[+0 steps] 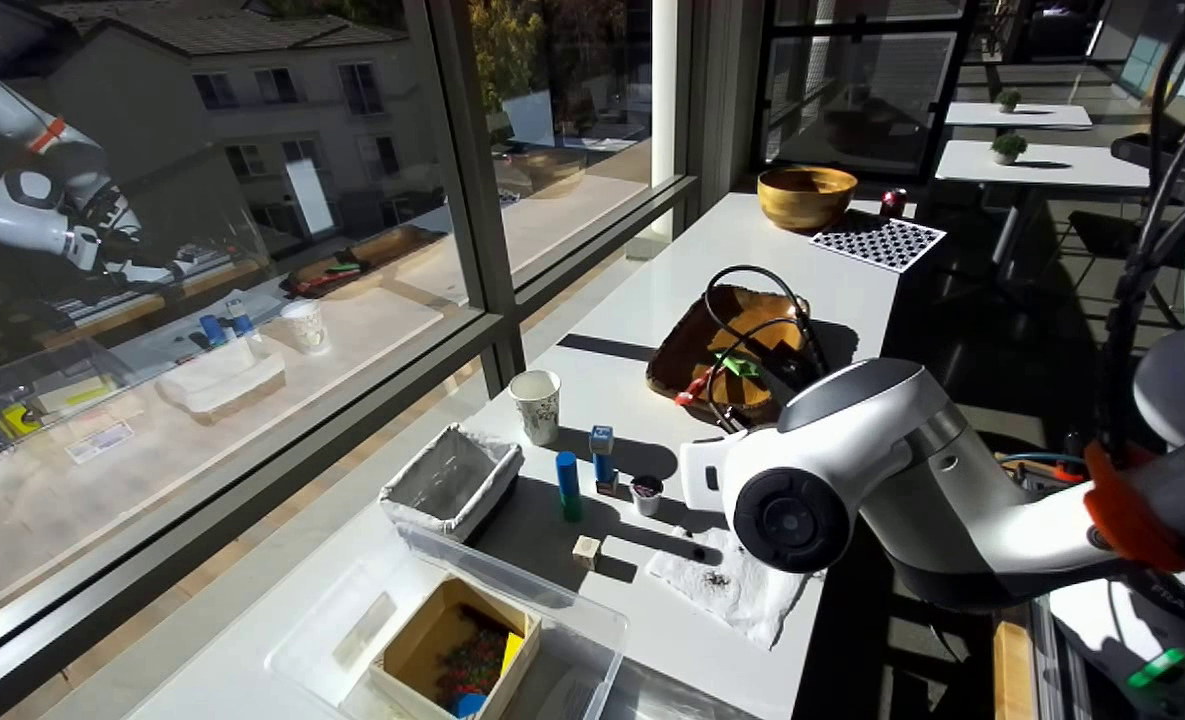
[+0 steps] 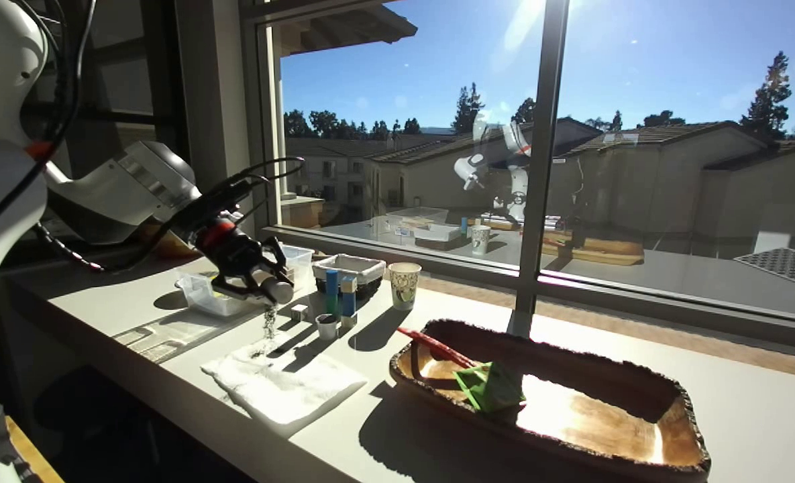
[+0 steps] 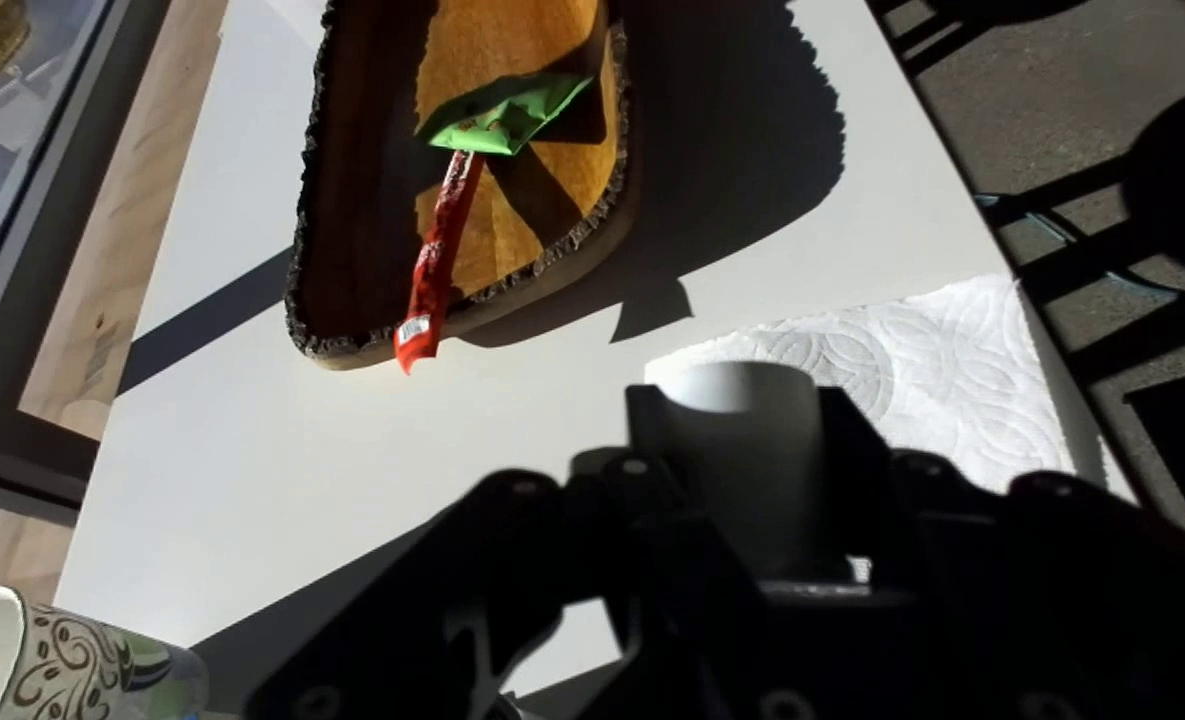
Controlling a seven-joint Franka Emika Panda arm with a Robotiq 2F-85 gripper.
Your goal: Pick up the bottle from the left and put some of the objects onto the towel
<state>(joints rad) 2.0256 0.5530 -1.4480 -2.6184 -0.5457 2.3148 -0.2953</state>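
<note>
In an exterior view, the hand [image 2: 274, 282] grips the tilted bottle [image 2: 280, 293] above the far part of the towel [image 2: 290, 389]; dark grains [image 2: 269, 323] fall between. Spreading them probably calls for moving near-right.

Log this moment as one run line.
gripper: closed on white bottle; pose: tilted above towel; pouring: dark specks falling, some on towel

Large dark-framed windows [image 2: 404, 154] flank a long, sunlit white table [image 1: 792, 250].
</note>
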